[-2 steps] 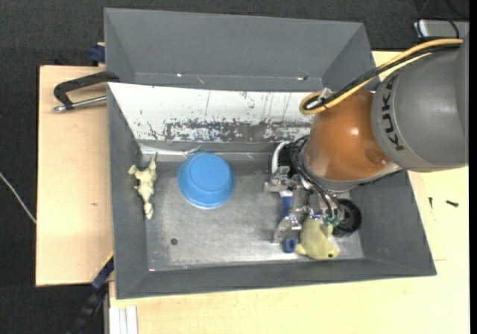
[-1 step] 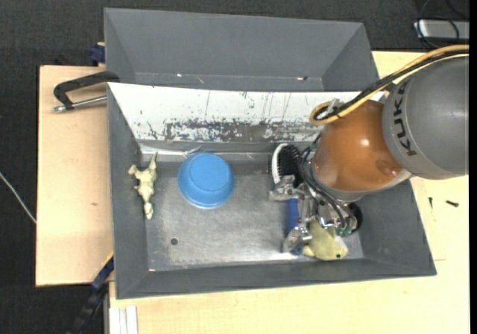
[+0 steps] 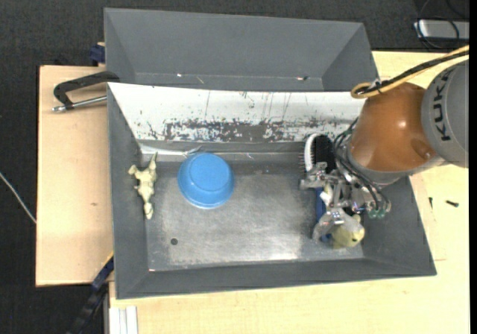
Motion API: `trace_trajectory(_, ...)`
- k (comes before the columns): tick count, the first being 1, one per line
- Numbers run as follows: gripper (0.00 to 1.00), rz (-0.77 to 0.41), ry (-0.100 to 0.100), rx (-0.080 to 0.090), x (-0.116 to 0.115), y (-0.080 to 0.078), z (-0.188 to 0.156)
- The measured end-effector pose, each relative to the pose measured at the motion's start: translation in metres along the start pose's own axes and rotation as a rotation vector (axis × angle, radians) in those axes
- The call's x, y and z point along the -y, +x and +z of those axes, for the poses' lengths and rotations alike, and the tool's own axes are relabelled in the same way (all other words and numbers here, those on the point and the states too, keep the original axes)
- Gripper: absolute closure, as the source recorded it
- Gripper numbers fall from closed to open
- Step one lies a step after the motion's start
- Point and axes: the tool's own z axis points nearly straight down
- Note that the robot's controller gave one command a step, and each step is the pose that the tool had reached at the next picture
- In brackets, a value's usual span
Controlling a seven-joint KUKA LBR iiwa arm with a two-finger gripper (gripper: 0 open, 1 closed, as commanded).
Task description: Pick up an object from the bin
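My gripper (image 3: 334, 194) is low in the right end of the bin, under the orange wrist cover. A black brush with white bristles (image 3: 316, 153) stands just behind it, against the back wall. Right below the gripper, near the front right corner, lies a small pale yellowish round thing (image 3: 347, 236). A blue thing (image 3: 320, 211) is partly hidden beside the gripper's left side. Whether anything is held cannot be made out.
A blue round bowl (image 3: 206, 180) sits upside down left of the middle. A cream toy animal (image 3: 144, 186) lies along the left wall. The arm comes in over the right rim.
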Motion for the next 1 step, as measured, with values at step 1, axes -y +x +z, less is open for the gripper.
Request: trace_trajectory(1,1.00,-0.003,-0.001,0.000,-0.0032,0.0000,0.0003)
